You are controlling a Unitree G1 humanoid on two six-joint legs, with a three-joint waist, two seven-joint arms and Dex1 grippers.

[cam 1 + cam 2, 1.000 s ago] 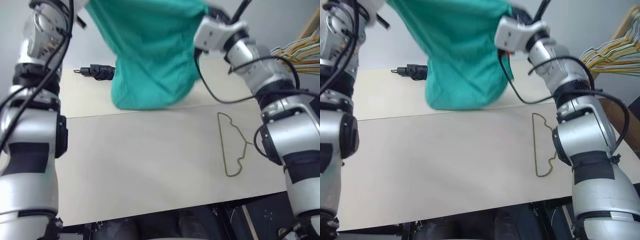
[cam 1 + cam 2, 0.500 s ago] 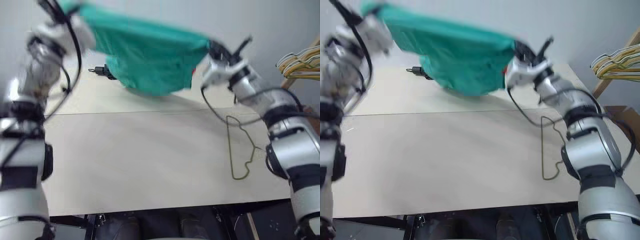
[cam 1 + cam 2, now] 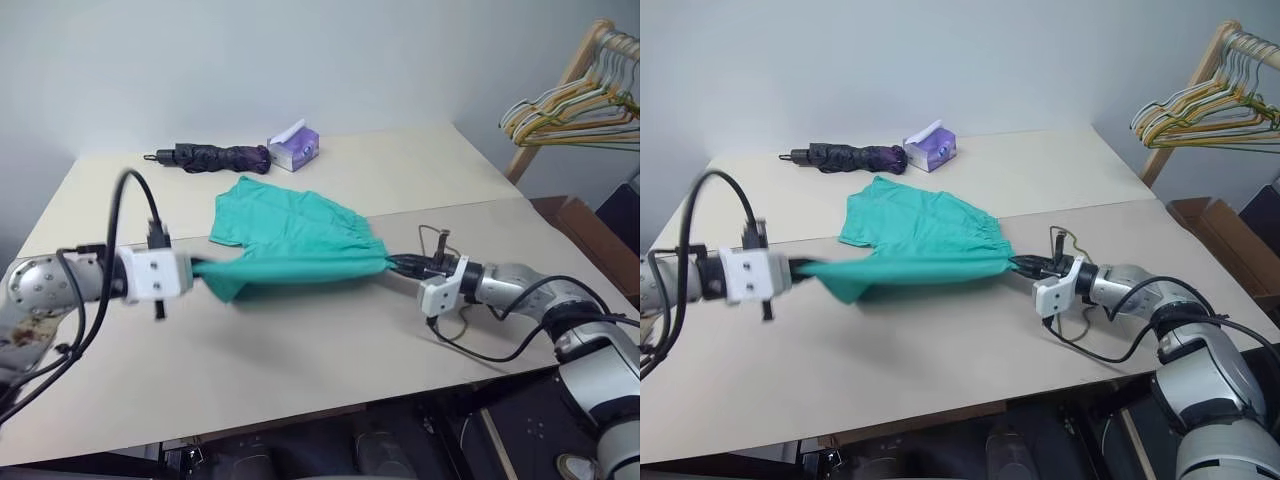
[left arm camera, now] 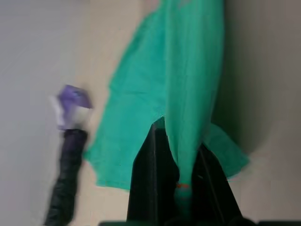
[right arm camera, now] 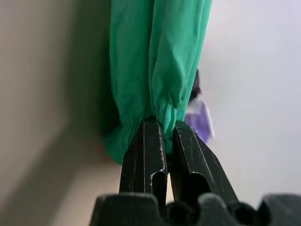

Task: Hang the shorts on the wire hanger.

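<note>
Both hands grip the shorts [image 3: 290, 245] by opposite ends and stretch them low across the table [image 3: 300, 340]. Left hand [image 3: 196, 269] is clamped on the left end, right hand [image 3: 392, 264] clamped on the gathered waistband end. The cloth runs taut between them as a band; the far part of the shorts lies spread on the table toward the back.

Step in hand, as I judge it: laying the shorts out flat on the table before any hanging starts. Hanging itself not yet done. The wire hanger [image 3: 437, 243] lies on the table under the right hand, mostly hidden by that hand and wrist; thin wire shows both behind and in front of the hand.

Next move likely calls for setting the cloth down, freeing 1 hand, and fetching the hanger so the shorts can be draped over or threaded on it. The shorts are much wider than what shows of the hanger, so folding or bunching may be needed.

View differences: the right wrist view shows the grip up close, 2 black fingers [image 5: 146, 155] pressed together on a bunched fold of waistband. The left wrist view shows an orange tag [image 4: 182, 185] caught at the pinch point, plus the umbrella [image 4: 66, 181] and purple tissue box [image 4: 71, 104] beyond. The eye views add the rack of pastel hangers [image 3: 575, 95] at far right.
</note>
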